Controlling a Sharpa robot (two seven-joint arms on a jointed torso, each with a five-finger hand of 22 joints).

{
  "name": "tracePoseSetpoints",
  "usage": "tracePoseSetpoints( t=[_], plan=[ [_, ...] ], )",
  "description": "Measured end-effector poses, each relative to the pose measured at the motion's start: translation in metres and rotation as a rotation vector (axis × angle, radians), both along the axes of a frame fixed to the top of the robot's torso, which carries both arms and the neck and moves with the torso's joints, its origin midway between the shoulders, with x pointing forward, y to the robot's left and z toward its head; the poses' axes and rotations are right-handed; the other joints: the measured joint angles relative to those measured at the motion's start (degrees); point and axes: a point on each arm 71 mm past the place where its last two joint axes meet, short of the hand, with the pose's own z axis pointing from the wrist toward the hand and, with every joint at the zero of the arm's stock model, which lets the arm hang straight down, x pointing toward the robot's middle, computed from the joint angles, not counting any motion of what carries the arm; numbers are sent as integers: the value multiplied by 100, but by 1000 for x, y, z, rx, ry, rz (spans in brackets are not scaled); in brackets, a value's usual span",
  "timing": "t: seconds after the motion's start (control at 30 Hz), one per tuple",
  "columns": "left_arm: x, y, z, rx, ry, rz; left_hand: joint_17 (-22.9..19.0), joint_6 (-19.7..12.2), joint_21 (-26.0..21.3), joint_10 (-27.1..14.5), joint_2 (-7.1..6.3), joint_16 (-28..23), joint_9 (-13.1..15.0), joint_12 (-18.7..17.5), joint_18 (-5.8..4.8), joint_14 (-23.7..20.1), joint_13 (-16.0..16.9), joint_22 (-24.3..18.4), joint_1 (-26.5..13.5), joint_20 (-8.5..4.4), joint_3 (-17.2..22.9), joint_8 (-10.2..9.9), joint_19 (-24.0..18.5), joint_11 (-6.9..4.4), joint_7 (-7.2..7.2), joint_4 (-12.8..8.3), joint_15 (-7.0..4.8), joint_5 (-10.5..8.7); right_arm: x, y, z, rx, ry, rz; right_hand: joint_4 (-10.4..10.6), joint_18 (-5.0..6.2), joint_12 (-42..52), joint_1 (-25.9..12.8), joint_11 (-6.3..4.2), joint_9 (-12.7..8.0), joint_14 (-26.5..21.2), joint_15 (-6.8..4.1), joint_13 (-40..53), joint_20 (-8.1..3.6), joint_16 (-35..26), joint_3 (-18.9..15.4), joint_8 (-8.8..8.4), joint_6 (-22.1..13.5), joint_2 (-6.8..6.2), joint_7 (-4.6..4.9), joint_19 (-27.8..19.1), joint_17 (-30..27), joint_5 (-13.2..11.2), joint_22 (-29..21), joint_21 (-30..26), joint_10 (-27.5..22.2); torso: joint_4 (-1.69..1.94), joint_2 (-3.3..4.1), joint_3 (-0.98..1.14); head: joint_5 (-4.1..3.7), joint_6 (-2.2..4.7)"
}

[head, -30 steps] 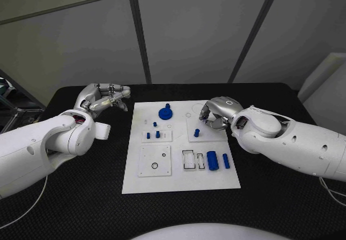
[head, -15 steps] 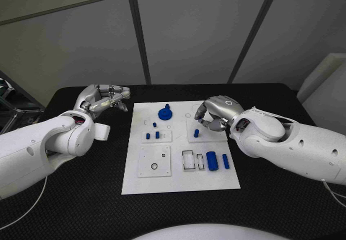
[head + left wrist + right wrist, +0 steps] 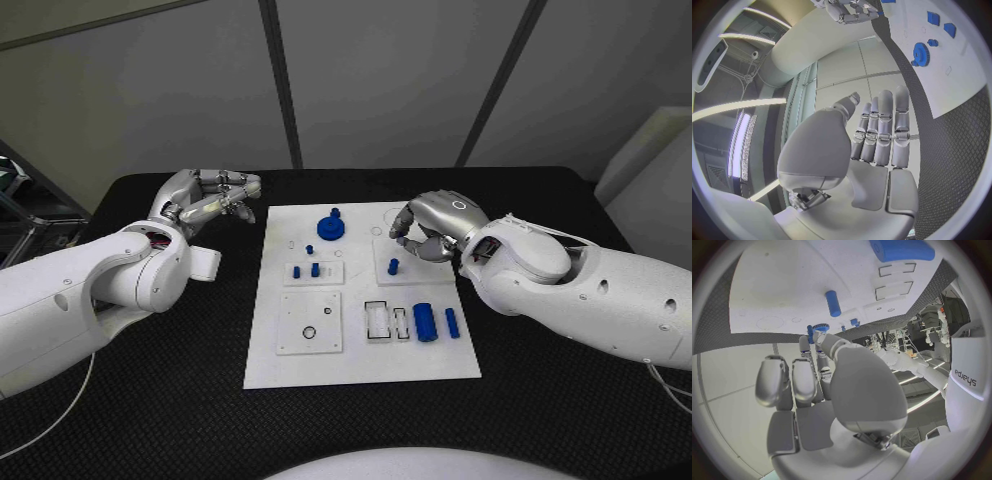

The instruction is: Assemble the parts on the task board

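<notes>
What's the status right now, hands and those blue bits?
Left hand open, off the task board. Right hand empty, fingers curled above the upright blue peg. Blue gear seated. Nothing blocking.

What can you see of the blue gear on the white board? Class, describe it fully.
The blue gear is a round, toothed wheel, seemingly plastic, with a raised knob at its middle. It lies flat near the far edge of the task board, left of the middle. The left wrist view shows its teeth. Neither the left hand nor the right hand touches it; smaller blue pegs stand nearer the robot.
</notes>
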Motion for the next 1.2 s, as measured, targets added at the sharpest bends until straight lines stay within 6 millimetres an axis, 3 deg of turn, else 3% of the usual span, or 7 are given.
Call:
tracePoseSetpoints(
  t=[0.07, 0.1, 0.23, 0.33, 0.53, 0.97, 1.2],
  plan=[
    [0, -1, 0, -1, 0, -1, -10, -20, -38, -22, 0, 0, 0, 0, -1, 0, -9, -12, 0, 0, -16, -39, 0, 21, 20, -16, 0, 0, -2, 6, -1, 13, 7, 10, -41, 0, -19, 0, 0, 0, 0, 0, 0, 0, 0, 41, -38, 0, 0, 0, 0, -5, 31, 0, 0, 0, -1, 0, -7, 268, -48],
    [0, -2, 0, -2, 1, -4, -10, -20, -43, -22, 0, 0, 0, 0, -1, 0, -9, -12, 0, 0, -16, -39, 0, 21, 20, -16, 0, 0, -6, 21, -3, 42, 24, 37, -54, 0, -21, -1, 0, 0, 0, 0, 0, 0, 0, 54, -38, 0, -1, 0, 0, -5, 55, 0, 0, 0, 1, 0, -9, 341, -64],
    [0, -7, 0, -7, 2, -15, -9, -20, -44, -22, 0, 0, 0, -5, -2, -4, -9, -12, 0, 0, -16, -39, 0, 21, 20, -16, 4, 0, -36, 83, -12, 157, 109, 183, -56, 1, -22, -2, 0, 0, 0, 0, 2, 0, 0, 56, -38, 0, -2, 0, 0, -5, 56, 0, 0, 0, 7, 2, -14, 525, -107],
    [0, -9, 0, -9, 2, -19, -10, -20, -43, -21, 0, 0, 0, -25, -1, -20, -9, -11, 0, 0, -16, -39, 0, 21, 20, -16, 20, 0, -42, 92, -17, 195, 150, 208, -56, 0, -43, -9, 0, 0, 0, 0, 9, 0, 0, 56, -38, 0, -9, 0, 0, -5, 56, -9, 0, 0, 6, 4, -10, 615, -122],
    [0, -11, 0, -11, 3, -23, -9, -20, -43, -21, 0, 0, 0, -25, -2, -20, -9, -11, 0, 0, -16, -39, 0, 21, 20, -16, 20, 0, -48, 101, -19, 241, 191, 234, -56, 0, -45, -9, 0, -1, 0, 0, 13, 0, 0, 56, -38, 0, -9, 0, 0, -11, 56, -14, -1, 0, 2, 6, -2, 673, -136],
    [1, -13, -1, -12, 4, -27, -9, -20, -43, -21, 0, 0, 1, -25, -2, -20, -9, -10, 0, 0, -16, -39, 0, 21, 19, -15, 20, 0, -47, 99, -22, 260, 218, 237, -55, 0, -66, -18, 0, -1, 0, 0, 13, 0, 0, 55, -38, 0, -18, 0, 0, -11, 54, -14, -1, 0, -4, 6, 2, 644, -123],
    [1, -14, -1, -13, 4, -28, -8, -19, -43, -21, 0, 0, 1, -25, -2, -20, -8, -10, 0, 0, -16, -39, 0, 21, 19, -15, 20, 0, -47, 99, -25, 250, 235, 236, -55, 0, -67, -25, 0, -1, 0, 0, 11, 0, 0, 55, -38, 0, -25, 0, 0, -11, 54, -14, -1, 0, -4, 6, -5, 651, -151]
  ],
)
